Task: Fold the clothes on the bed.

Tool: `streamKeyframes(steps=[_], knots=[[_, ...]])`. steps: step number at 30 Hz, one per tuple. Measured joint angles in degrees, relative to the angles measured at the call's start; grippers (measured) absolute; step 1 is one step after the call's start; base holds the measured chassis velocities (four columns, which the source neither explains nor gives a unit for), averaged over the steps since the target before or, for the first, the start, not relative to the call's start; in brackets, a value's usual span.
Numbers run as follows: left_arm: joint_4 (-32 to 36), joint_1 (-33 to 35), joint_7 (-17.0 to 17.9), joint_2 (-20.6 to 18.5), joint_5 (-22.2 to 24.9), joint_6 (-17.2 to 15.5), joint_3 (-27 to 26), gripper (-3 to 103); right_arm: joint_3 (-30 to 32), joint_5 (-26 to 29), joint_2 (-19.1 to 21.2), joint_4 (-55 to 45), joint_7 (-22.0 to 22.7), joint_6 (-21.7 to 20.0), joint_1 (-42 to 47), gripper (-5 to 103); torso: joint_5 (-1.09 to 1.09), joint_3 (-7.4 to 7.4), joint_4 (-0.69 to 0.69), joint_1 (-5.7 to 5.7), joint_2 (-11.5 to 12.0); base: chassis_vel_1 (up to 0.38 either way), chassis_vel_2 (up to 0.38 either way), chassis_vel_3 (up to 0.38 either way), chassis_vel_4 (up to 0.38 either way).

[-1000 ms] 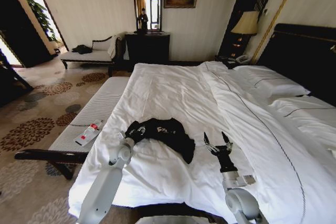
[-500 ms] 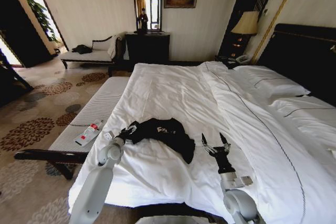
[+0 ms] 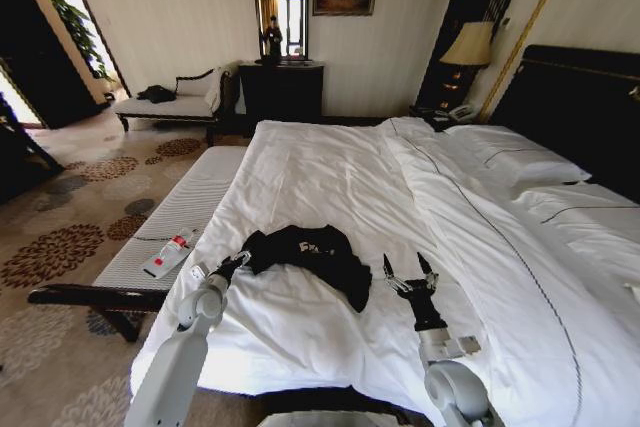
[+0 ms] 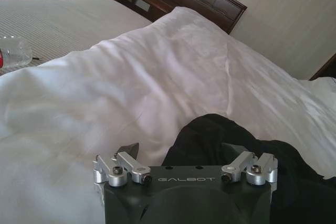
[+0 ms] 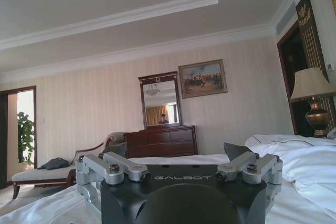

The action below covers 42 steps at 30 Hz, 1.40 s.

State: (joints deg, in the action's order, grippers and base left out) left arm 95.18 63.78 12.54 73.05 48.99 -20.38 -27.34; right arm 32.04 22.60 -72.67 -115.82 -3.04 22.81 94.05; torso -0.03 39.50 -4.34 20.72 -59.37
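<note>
The black T-shirt (image 3: 305, 250), the clothes to fold, lies crumpled on the near part of the white bed (image 3: 330, 167), with small white lettering showing. My left gripper (image 3: 238, 261) is low over the duvet at the shirt's left edge. In the left wrist view the left gripper (image 4: 184, 148) stands open, with one dark fingertip (image 4: 129, 149) on the sheet and the shirt (image 4: 236, 140) just ahead of it. My right gripper (image 3: 405, 273) is upright to the right of the shirt, open and holding nothing. In the right wrist view the right gripper (image 5: 173, 150) faces the far wall.
A pale bench (image 3: 190, 207) with dark wooden arms runs along the bed's left side and carries a plastic bottle (image 3: 168, 252) with a red label. Pillows (image 3: 515, 157) and the dark headboard (image 3: 580, 107) are at the right. A dresser (image 3: 280, 92) stands by the far wall.
My left gripper has drawn back to the left and nearer the bed's edge, away from the shirt's left side. The right gripper has barely shifted. The shirt lies much as before.
</note>
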Motion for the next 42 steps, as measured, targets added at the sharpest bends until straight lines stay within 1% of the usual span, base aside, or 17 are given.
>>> streamKeyframes(steps=[2,3,4,6,7,8,9,13,16,19,21,24,30,34,35,38,42], knots=[[-0.38,-0.16,-0.02,0.19,-0.43,0.11,0.08,83,0.22,0.00,0.08,-0.03,-0.01,0.10,0.12,100,0.00,0.00,0.00,0.00,0.00,0.000,0.000,0.000,0.000],[-0.53,-0.20,-0.08,0.29,-0.71,0.16,0.14,77,0.31,0.00,0.11,-0.03,-0.01,0.16,0.21,100,0.00,0.00,0.00,0.00,0.00,0.000,0.000,0.000,0.000],[-0.53,-0.20,-0.08,0.29,-0.71,0.16,0.14,77,0.31,0.00,0.11,-0.03,-0.01,0.16,0.21,100,0.00,0.00,0.00,0.00,0.00,0.000,0.000,0.000,0.000],[-0.91,-0.37,-0.15,0.57,-1.40,0.33,0.36,66,0.37,0.00,0.12,-0.03,-0.04,0.29,0.33,100,0.00,0.00,0.01,0.00,0.00,0.000,0.000,0.000,0.000],[-1.01,-0.43,-0.15,0.69,-1.58,0.40,0.43,66,0.34,-0.01,0.08,-0.03,-0.05,0.32,0.34,100,0.00,0.00,0.01,0.00,0.00,0.000,0.000,0.000,0.000],[-1.06,-0.51,-0.16,0.83,-1.70,0.48,0.52,61,0.27,-0.05,0.01,-0.03,-0.06,0.34,0.34,100,0.00,0.00,0.00,0.00,0.00,0.000,0.000,0.000,0.000],[-1.06,-0.51,-0.16,0.83,-1.70,0.48,0.52,61,0.27,-0.05,0.01,-0.03,-0.06,0.34,0.34,100,0.00,0.00,0.00,0.00,0.00,0.000,0.000,0.000,0.000],[-1.02,-0.67,-0.12,0.98,-1.70,0.60,0.63,39,0.00,-0.25,-0.23,0.13,-0.08,0.36,0.34,100,0.00,0.00,0.01,0.00,0.00,0.000,0.000,0.000,0.000],[-1.18,-0.85,-0.01,0.94,-1.69,0.67,0.64,34,-0.01,-0.29,-0.24,0.20,-0.08,0.37,0.36,100,0.00,0.00,0.01,0.00,0.00,0.000,0.000,0.000,0.000],[-1.65,-1.22,0.23,1.08,-1.82,0.86,0.95,18,-0.06,-0.41,-0.27,0.25,-0.08,0.37,0.38,100,0.00,0.00,0.01,0.00,0.00,0.000,0.000,0.000,0.000],[-1.68,-1.27,0.26,1.20,-1.90,0.87,1.03,18,-0.10,-0.46,-0.30,0.28,-0.08,0.38,0.39,100,0.00,0.00,0.01,0.00,0.00,0.000,0.000,0.000,0.000],[-1.69,-1.31,0.42,1.71,-2.19,0.88,1.20,3,-0.24,-0.63,-0.39,0.35,-0.08,0.38,0.45,100,0.00,0.00,0.00,0.00,0.00,0.000,0.000,0.000,0.000],[-0.60,-0.25,0.88,1.55,-2.27,0.89,1.05,2,-0.23,-0.65,-0.40,0.37,-0.07,0.44,0.46,100,0.00,0.00,0.00,0.00,0.00,0.000,0.000,0.000,0.000],[5.43,4.43,2.04,0.48,-2.01,0.76,0.11,2,-0.13,-0.57,-0.51,0.48,-0.03,0.67,0.43,100,0.01,0.00,0.00,0.00,0.00,0.000,0.000,0.000,0.000],[5.43,4.43,2.04,0.48,-2.01,0.76,0.11,2,-0.13,-0.57,-0.51,0.48,-0.03,0.67,0.43,100,0.01,0.00,0.00,0.00,0.00,0.000,0.000,0.000,0.000],[9.99,10.30,2.30,-0.70,-3.24,1.17,-0.76,2,-0.08,-0.51,-0.59,0.70,-0.01,0.88,0.40,100,0.00,-0.01,0.01,0.00,0.00,0.000,0.000,0.000,0.000],[11.34,13.64,2.68,-1.08,-4.01,1.80,-1.12,2,-0.09,-0.49,-0.74,0.80,0.00,0.93,0.14,100,0.00,0.00,0.02,0.00,0.00,0.000,0.000,0.000,0.000]])
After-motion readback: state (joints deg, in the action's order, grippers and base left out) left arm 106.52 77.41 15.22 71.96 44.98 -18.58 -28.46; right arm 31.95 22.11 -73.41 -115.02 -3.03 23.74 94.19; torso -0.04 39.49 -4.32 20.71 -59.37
